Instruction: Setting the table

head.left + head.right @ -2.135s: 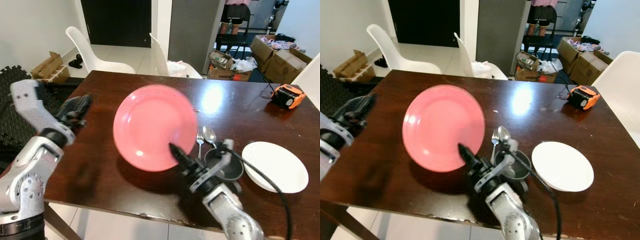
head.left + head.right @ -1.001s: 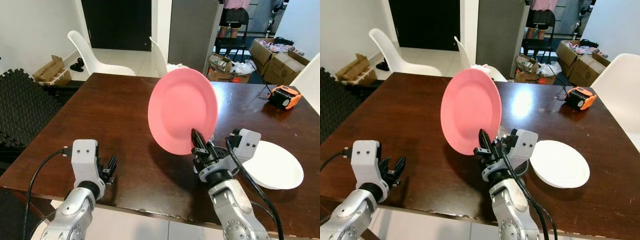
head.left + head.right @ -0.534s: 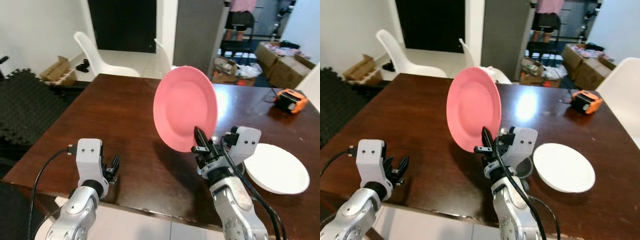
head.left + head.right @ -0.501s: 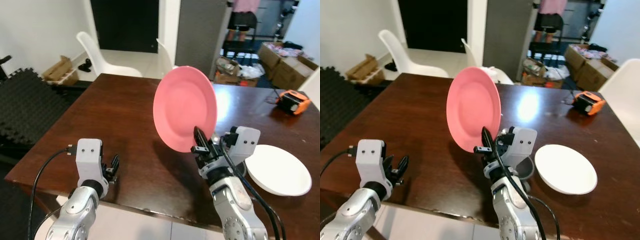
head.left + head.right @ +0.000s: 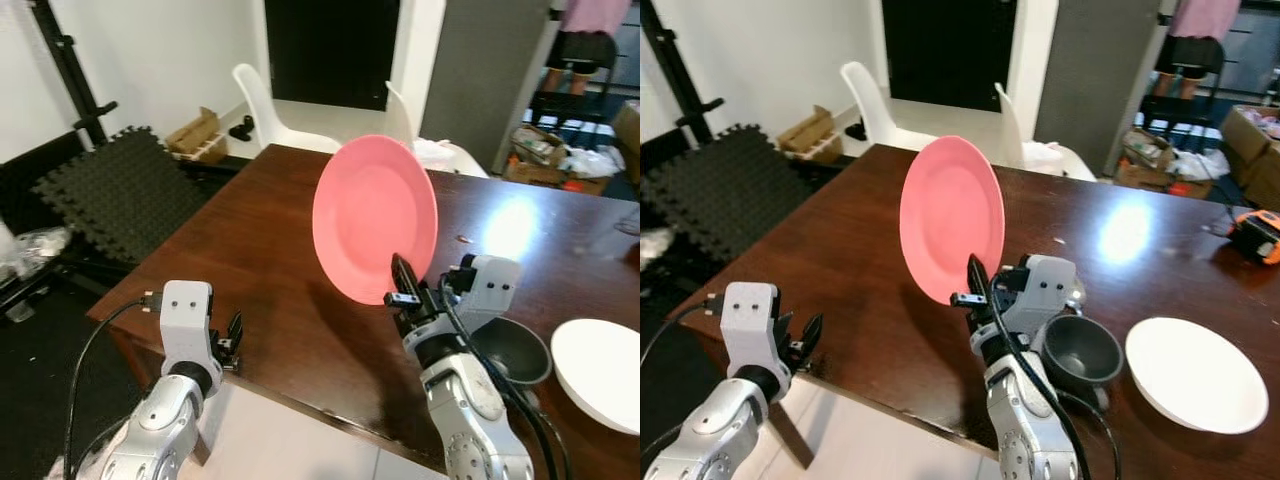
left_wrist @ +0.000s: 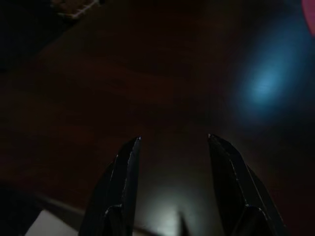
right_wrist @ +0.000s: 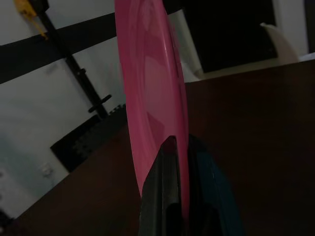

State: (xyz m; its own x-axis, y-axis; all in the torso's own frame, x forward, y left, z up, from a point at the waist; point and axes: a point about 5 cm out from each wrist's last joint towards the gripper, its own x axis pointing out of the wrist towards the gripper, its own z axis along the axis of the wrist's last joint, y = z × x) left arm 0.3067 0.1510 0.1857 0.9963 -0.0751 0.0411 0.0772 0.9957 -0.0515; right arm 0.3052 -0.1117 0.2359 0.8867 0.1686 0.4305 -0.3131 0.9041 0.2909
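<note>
- Black fingers of the right gripper [image 5: 404, 287] pinch the lower rim of the pink plate [image 5: 374, 217], which stands nearly upright in the air above the dark wooden table [image 5: 270, 250].
- Plate has risen from a shallow tilt to on-edge; not yet set down, so a place is likely still being sought.
- Left gripper [image 5: 232, 338] waits at the near table edge, fingers parted, empty.
- View has swung left: foam mats [image 5: 120, 190] now show; grey mug [image 5: 1081, 351] and white plate [image 5: 1196, 374] sit to the right.
</note>
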